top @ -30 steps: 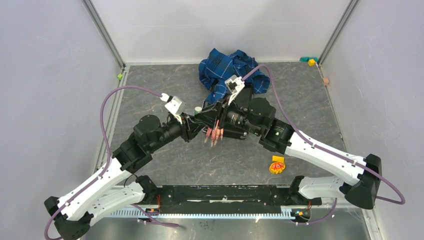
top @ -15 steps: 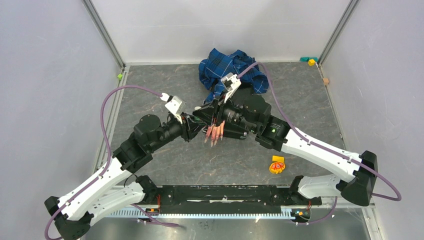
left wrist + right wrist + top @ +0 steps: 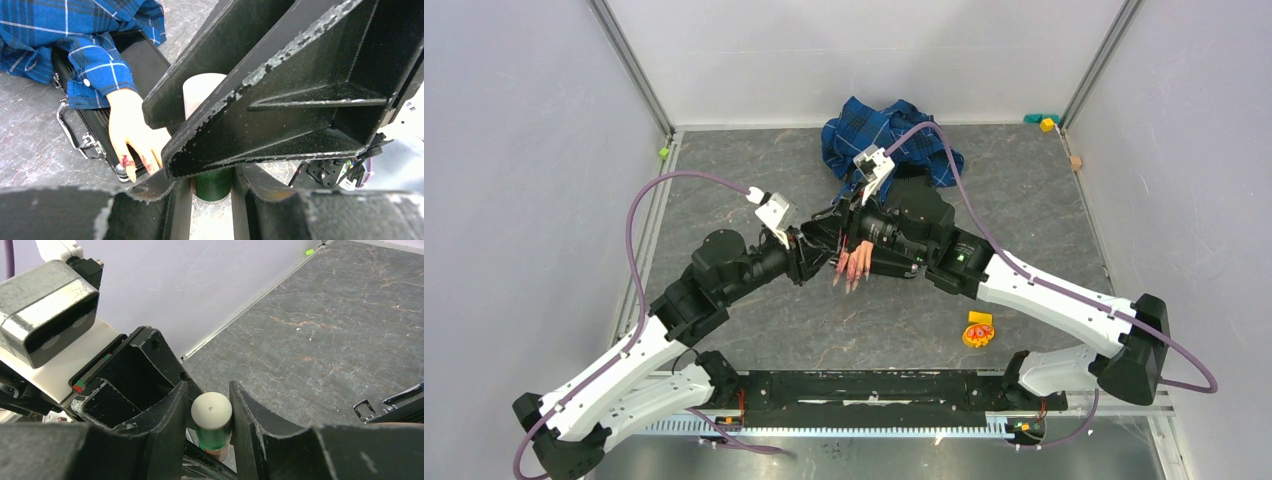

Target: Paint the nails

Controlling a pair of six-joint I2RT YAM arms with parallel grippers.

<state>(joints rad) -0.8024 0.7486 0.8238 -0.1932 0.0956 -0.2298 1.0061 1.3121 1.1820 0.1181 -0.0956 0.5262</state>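
Two tools, one green bottle [image 3: 213, 184] — left tool [image 3: 212, 196] pinches body, right tool [image 3: 211, 415] is closing on cap [image 3: 211, 409].

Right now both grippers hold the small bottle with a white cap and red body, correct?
No. The body of the bottle is green, not red, as the right wrist view shows. The left gripper holds it and the right gripper is still closing on it; the cap is white.

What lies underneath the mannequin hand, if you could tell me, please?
A black ribbed case with metal latches lies under the mannequin hand. The plaid sleeve covers part of it, and the right claw, closing on the bottle cap, hides the rest.
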